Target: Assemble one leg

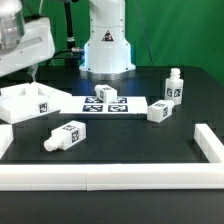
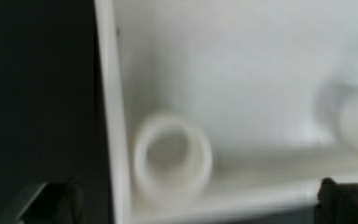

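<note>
Four white legs with tags show in the exterior view. One leg [image 1: 174,87] stands upright at the back right, one sits on the marker board, one [image 1: 160,111] sits beside it, and one [image 1: 65,135] lies on its side in the front left. My gripper [image 1: 33,70] hangs at the far left above the large flat white panel [image 1: 28,103], away from all the legs. In the wrist view my gripper [image 2: 197,203] is open and empty. Its dark fingertips [image 2: 51,202] stand wide apart over the panel [image 2: 247,90], near a round hole [image 2: 172,158]. No leg shows in the wrist view.
The marker board [image 1: 108,102] lies flat in the middle. White border rails run along the front [image 1: 100,178] and the exterior view's right [image 1: 211,146]. The robot base [image 1: 108,45] stands at the back. The panel's edge meets the black table [image 2: 34,100].
</note>
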Motion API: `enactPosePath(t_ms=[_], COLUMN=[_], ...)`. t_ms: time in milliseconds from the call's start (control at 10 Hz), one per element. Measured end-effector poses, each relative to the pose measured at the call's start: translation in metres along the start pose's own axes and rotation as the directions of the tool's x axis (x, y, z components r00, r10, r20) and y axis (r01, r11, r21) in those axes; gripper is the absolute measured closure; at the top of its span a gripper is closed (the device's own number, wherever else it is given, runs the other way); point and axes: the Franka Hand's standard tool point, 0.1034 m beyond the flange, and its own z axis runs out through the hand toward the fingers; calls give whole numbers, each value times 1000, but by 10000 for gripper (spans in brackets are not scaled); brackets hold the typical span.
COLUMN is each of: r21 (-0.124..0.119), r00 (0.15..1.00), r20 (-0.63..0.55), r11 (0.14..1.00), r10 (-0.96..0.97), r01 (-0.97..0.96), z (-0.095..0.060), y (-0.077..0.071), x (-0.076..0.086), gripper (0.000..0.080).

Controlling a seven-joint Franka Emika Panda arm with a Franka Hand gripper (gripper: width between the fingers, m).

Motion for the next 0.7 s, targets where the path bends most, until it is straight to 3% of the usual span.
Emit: enactPosePath(t_ms=[200, 400, 700], r21=[-36, -42, -44], r00=[998, 997, 997], r20=[-16, -16, -4], r11=[998, 997, 996], r10=[-54, -72, -83], r01=[54, 72, 83], z=[9, 21, 36], y=[8, 12, 16], x=[-16, -33, -37], gripper=[150, 150, 150])
